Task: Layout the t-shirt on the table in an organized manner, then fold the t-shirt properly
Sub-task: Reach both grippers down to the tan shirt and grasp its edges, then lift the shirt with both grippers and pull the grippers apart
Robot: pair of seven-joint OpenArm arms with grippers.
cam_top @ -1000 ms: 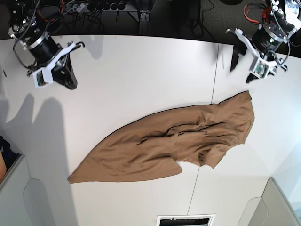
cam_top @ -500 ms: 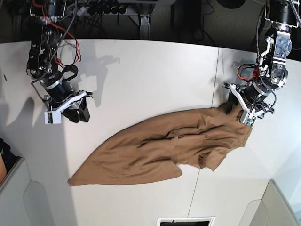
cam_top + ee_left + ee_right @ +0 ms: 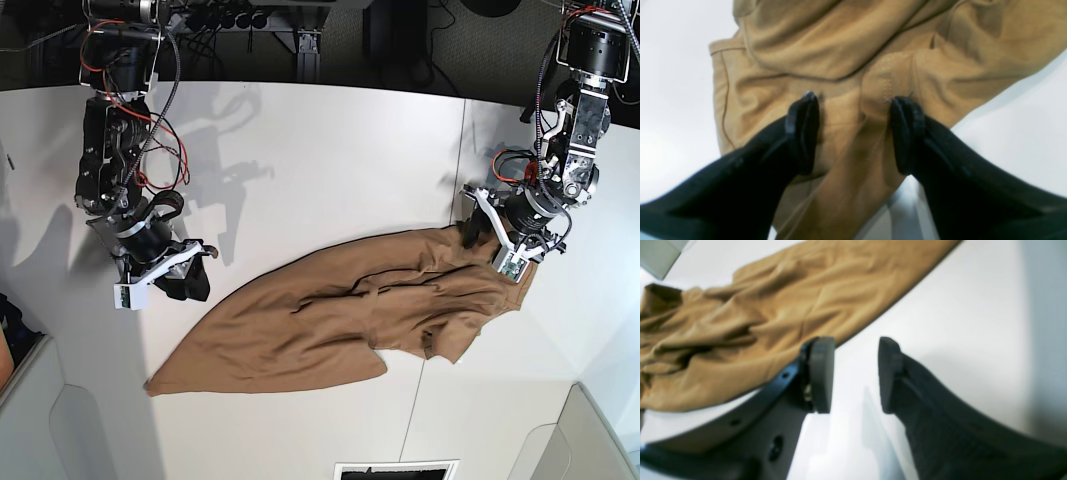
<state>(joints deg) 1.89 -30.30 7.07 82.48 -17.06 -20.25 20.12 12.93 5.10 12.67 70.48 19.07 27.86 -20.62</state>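
Base view: the tan t-shirt is seen lying crumpled and stretched diagonally across the white table, one narrow end pointing toward the near left and the bunched end reaching the dark seam line on the right. The left gripper is coming down over that bunched end. In the left wrist view its black fingers are spread wide apart and held above the t-shirt, with a stitched fold of cloth lying between them; nothing is clamped. A hemmed edge is visible at the left of that fold.

The right gripper is held low over bare table, just beside the long upper edge of the shirt near its narrow end. In the right wrist view the pads are seen parted by a moderate gap with only white table between them, and the t-shirt lies just behind the left pad; whether it is touched cannot be told.
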